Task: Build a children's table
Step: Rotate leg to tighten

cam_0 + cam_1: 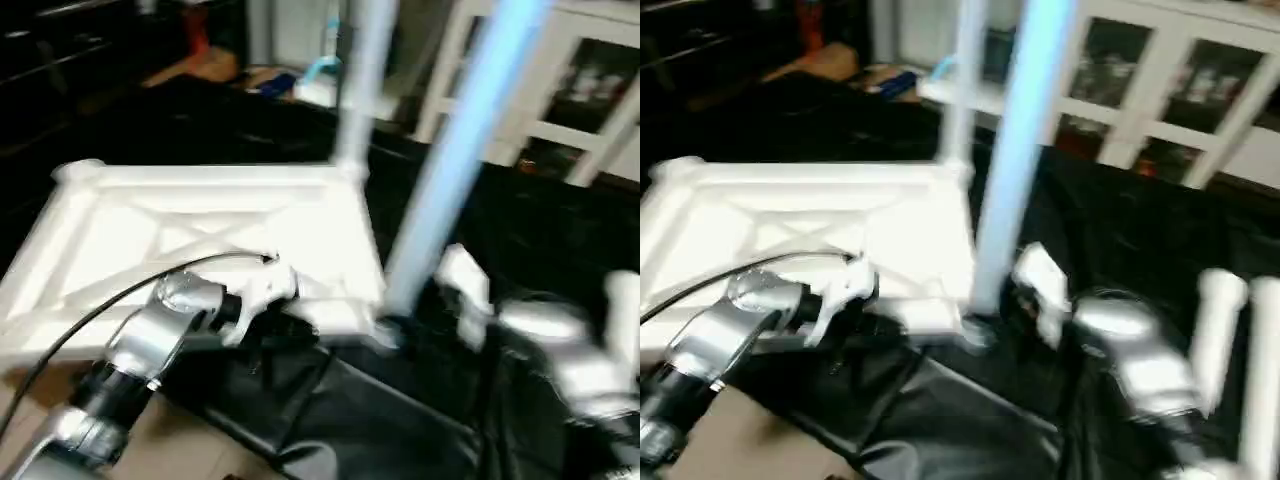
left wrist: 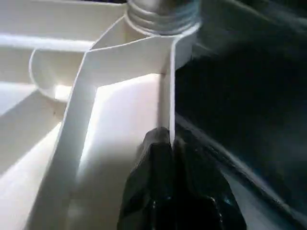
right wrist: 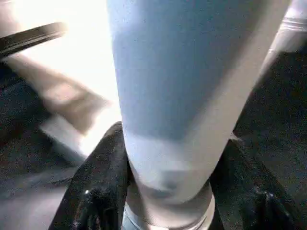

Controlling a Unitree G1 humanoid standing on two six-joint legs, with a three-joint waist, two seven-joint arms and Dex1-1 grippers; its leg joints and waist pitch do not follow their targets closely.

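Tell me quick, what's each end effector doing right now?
Left end effector: closed on the side wall of the tabletop.
Right end effector: fingers on either side of the near leg; a firm grip cannot be told.

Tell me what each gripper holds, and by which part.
Left gripper: tabletop rim wall. Right gripper: fingers flank the near leg by its base; grip unclear.

Looks like a lived-in room at home: a white glass-door cabinet (image 1: 1160,90) packed with small items behind, clutter on the floor (image 1: 215,65), black sheeting (image 1: 330,420) spread out
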